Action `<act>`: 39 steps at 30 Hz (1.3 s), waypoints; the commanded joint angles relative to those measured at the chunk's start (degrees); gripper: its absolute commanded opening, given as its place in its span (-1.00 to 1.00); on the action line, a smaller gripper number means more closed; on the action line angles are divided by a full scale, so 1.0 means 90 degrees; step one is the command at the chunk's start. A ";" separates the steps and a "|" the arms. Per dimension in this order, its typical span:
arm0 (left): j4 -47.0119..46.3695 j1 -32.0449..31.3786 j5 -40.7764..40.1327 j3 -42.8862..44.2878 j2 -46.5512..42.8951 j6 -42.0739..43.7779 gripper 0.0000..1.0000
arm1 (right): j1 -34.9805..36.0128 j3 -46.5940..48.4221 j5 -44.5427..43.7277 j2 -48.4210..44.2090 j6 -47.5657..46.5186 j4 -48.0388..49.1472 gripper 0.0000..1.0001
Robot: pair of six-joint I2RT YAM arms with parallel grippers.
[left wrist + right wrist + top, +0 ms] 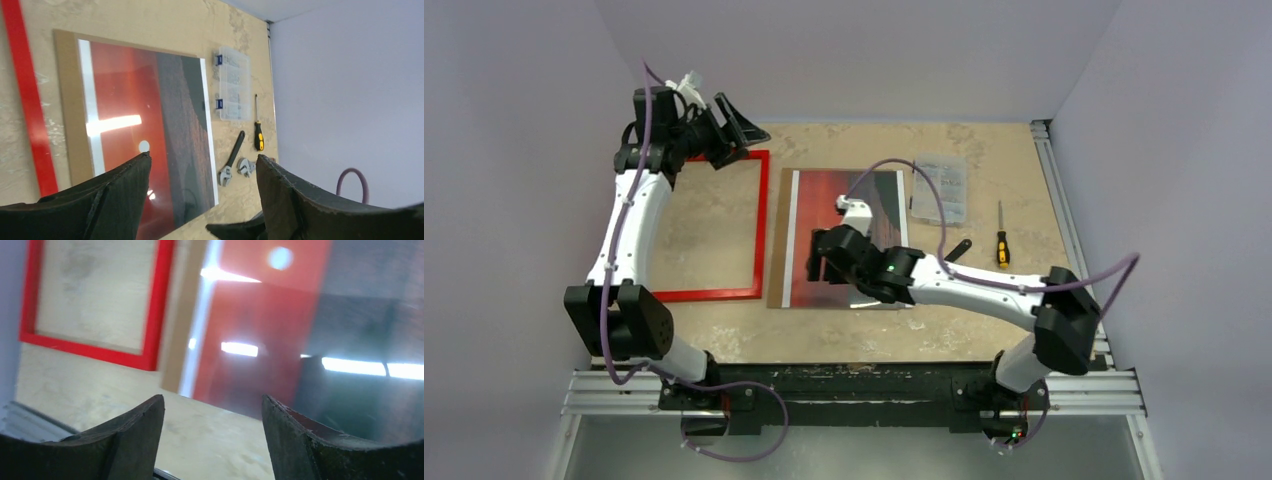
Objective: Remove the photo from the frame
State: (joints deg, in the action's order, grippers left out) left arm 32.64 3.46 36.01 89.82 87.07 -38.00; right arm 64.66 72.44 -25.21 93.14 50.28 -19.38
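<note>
- My right claw (pixel 212 397) stands wide with nothing between its fingers, poised over the near left part of the photo (pixel 829 200).
- The photo lies flat on the table (pixel 984 320), fully outside the frame (pixel 763 220), which lies just to this claw's left.
- My left claw (pixel 202 157) is spread wide too and empty, above the frame's far right corner.
- Off to my right claw's right, past the photo, lie a clear parts box (pixel 941 187), a screwdriver (pixel 1002 245) and a wrench (pixel 231 160).
</note>
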 commanded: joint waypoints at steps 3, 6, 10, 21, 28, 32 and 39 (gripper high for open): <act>-0.0668 -0.1193 0.0618 -0.0260 0.0535 -0.0321 0.46 | -0.0610 -0.2372 -0.0080 -0.1908 0.0526 -0.0487 0.44; -0.0775 -0.1902 0.0703 -0.0329 0.0807 -0.0381 0.46 | -0.0838 -0.3371 0.0062 -0.2780 0.0815 -0.0518 0.51; -0.0669 -0.2663 0.0622 -0.0298 0.1201 -0.0259 0.46 | -0.1223 -0.4621 0.0704 -0.4017 0.0967 0.0106 0.50; -0.0075 -0.3774 0.0455 0.0073 0.2212 0.0158 0.47 | -0.3031 -0.6384 0.2707 -0.5128 0.0725 0.1456 0.43; 0.0017 -0.3862 0.0441 0.0157 0.2255 0.0240 0.47 | -0.3382 -0.6559 0.3400 -0.4309 0.0710 0.2393 -0.17; 0.0165 -0.3862 0.0388 0.0256 0.2245 0.0335 0.47 | -0.3449 -0.6624 0.3316 -0.4282 0.0699 0.2365 -0.24; 0.0169 -0.3863 0.0414 0.0264 0.2218 0.0335 0.48 | -0.3464 -0.6541 0.3022 -0.4534 0.0645 0.2041 -0.24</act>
State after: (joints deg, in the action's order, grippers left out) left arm 34.20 -31.20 39.62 89.93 108.22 -36.34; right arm 33.71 13.54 3.77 54.06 57.34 0.21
